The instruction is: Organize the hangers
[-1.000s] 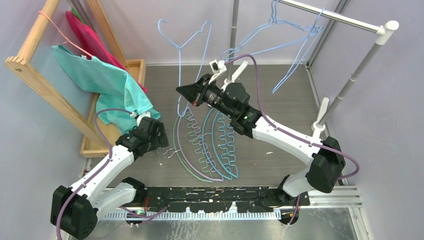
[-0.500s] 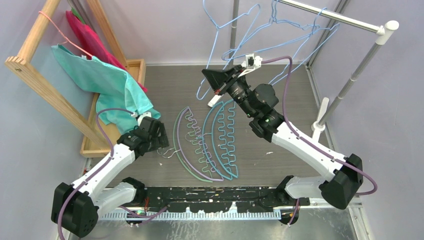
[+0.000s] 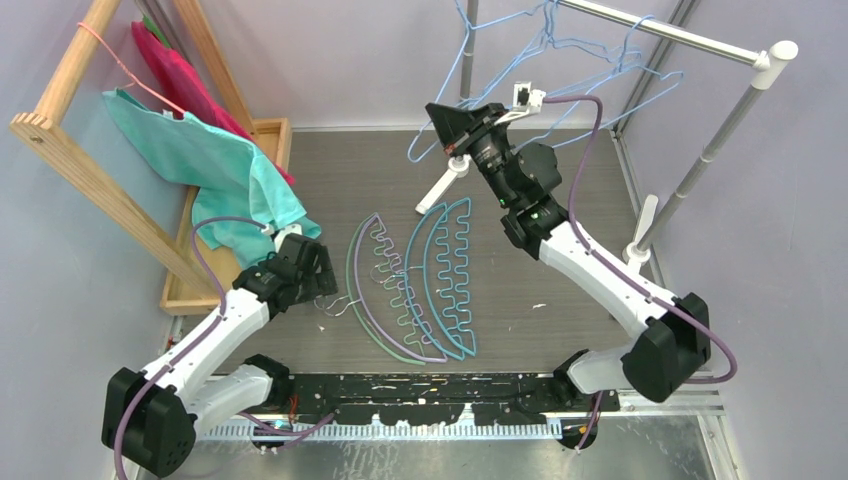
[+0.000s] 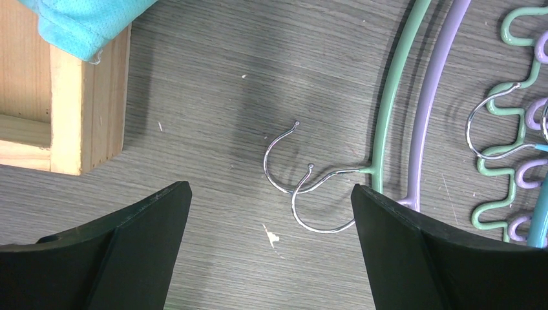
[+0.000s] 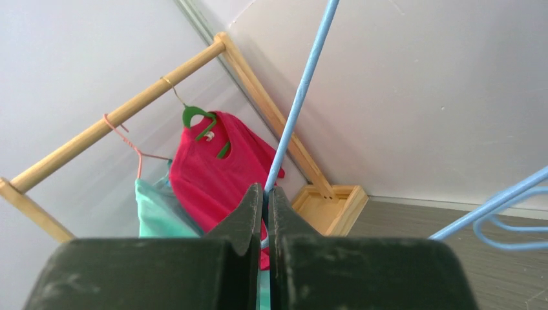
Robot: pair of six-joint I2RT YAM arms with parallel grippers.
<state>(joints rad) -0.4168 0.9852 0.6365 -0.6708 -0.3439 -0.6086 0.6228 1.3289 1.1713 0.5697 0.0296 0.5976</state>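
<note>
Your right fingers (image 5: 255,206) pinch a blue wire hanger (image 5: 302,87) up by the rail (image 3: 680,38). Your left fingers (image 4: 142,239) are spread wide above the arched hangers (image 4: 394,97) lying on the bench (image 4: 194,97).

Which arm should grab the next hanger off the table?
Left. The left fingers are open right above the green hanger's hook; the right fingers are shut on a blue hanger up near the rail.

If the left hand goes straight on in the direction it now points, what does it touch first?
The left hand would probably meet the two metal hooks of the green hanger and lilac hanger, which lie on the table right between its open fingers. Its height above them is unclear.
</note>
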